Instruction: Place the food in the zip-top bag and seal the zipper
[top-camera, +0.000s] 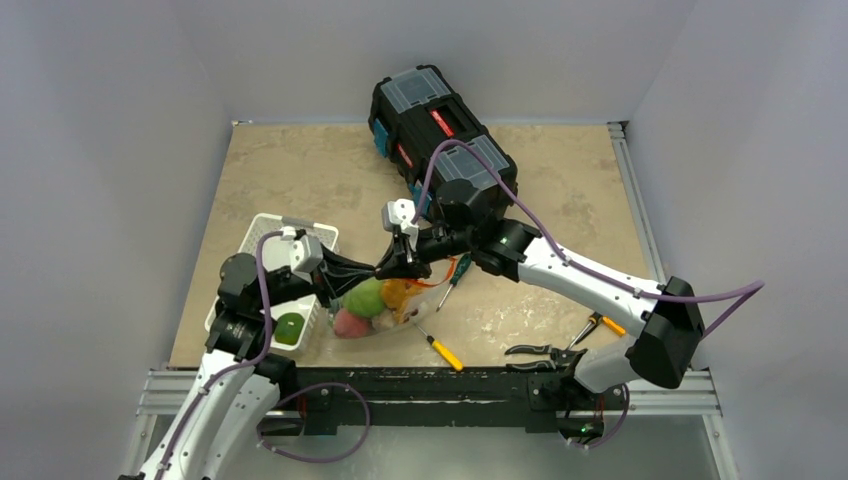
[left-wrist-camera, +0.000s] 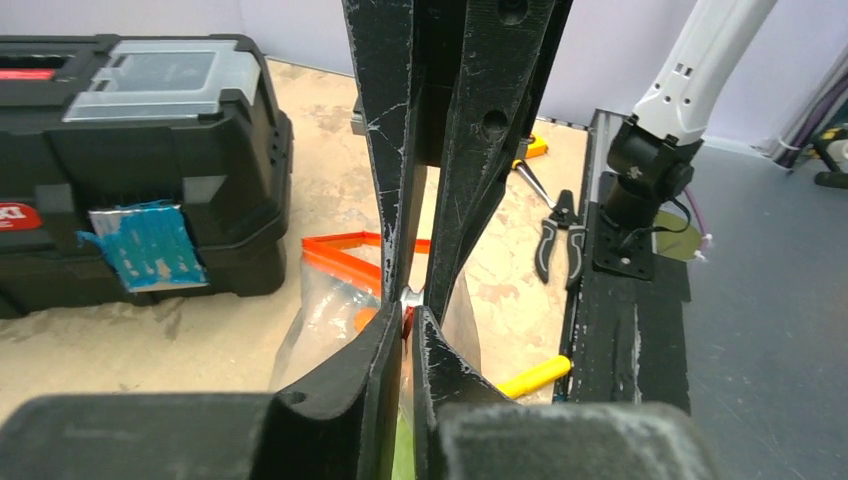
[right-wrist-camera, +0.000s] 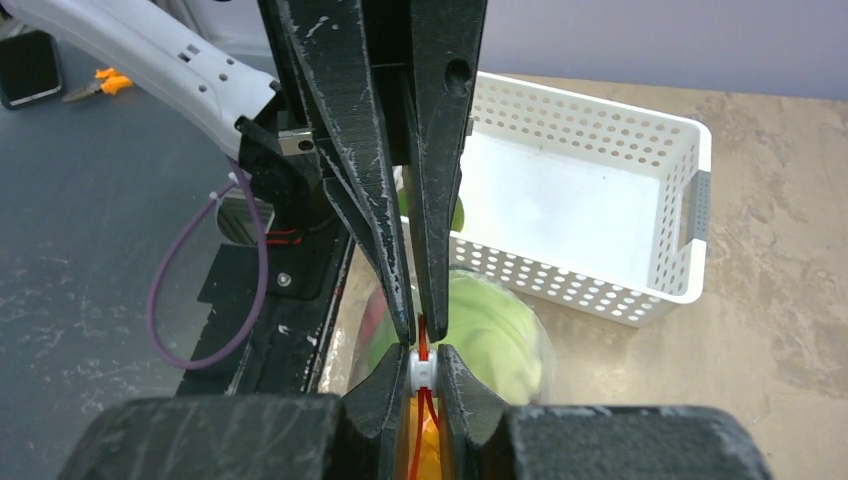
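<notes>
The clear zip-top bag lies near the table's front, between the two grippers. It holds a pale green cabbage, a pink peach and an orange piece. My left gripper is shut on the orange-red zipper at the bag's mouth. My right gripper is shut on the zipper's white tab, tip to tip with the left one. The cabbage shows through the bag below. A green round fruit sits in the white basket.
A black toolbox stands at the back centre. A yellow-handled screwdriver lies just right of the bag, and another screwdriver lies under the right arm. Black pliers and orange-handled pliers lie at the front right.
</notes>
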